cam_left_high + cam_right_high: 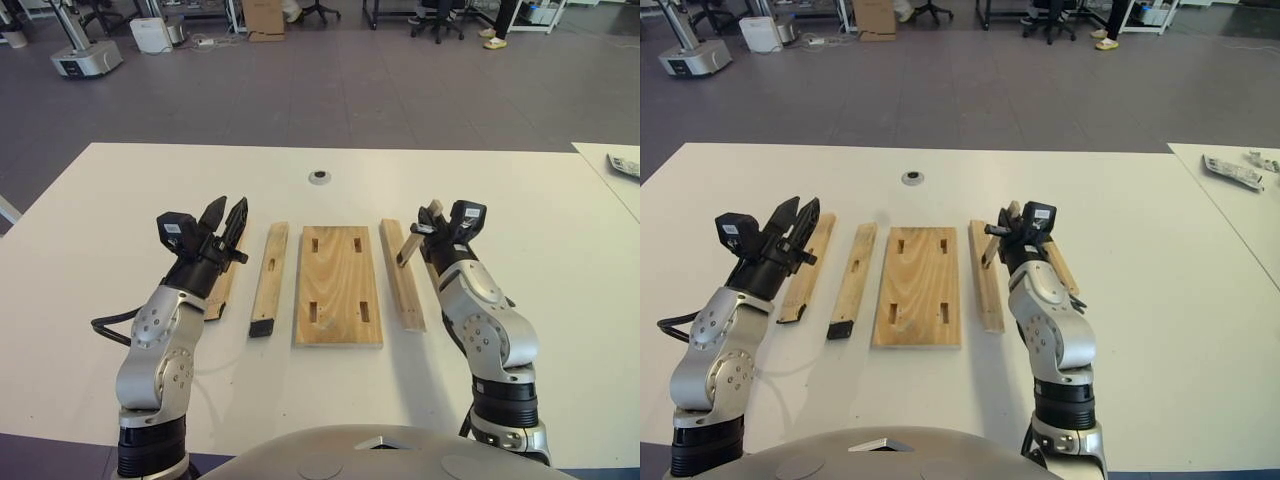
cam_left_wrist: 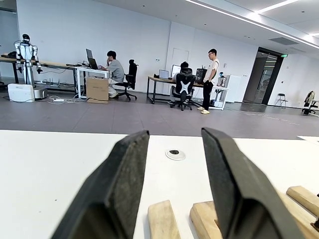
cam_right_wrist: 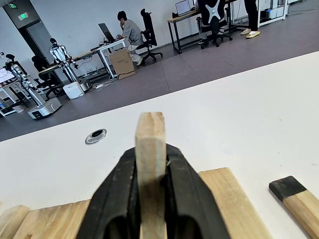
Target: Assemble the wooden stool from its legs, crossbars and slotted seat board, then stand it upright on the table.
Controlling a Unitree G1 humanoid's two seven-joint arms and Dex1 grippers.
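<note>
Assessing progress: found nothing joined. Observed seat board [image 1: 338,285] flat at tabletop [image 1: 120,200] centre, legs [image 1: 268,275] loose on either side. Noted right end effector [image 1: 418,232] clamped on one wooden bar [image 3: 151,144] (tilted, off the tabletop); left end effector [image 1: 229,206] partly open, empty.

Open-plan robotics lab with office furniture.
Behind the white surface [image 1: 120,190]: desks [image 2: 160,78] with monitors [image 2: 89,54], wheeled chairs [image 2: 182,87], a cardboard box [image 2: 97,89] and a humanoid robot [image 2: 26,50].
</note>
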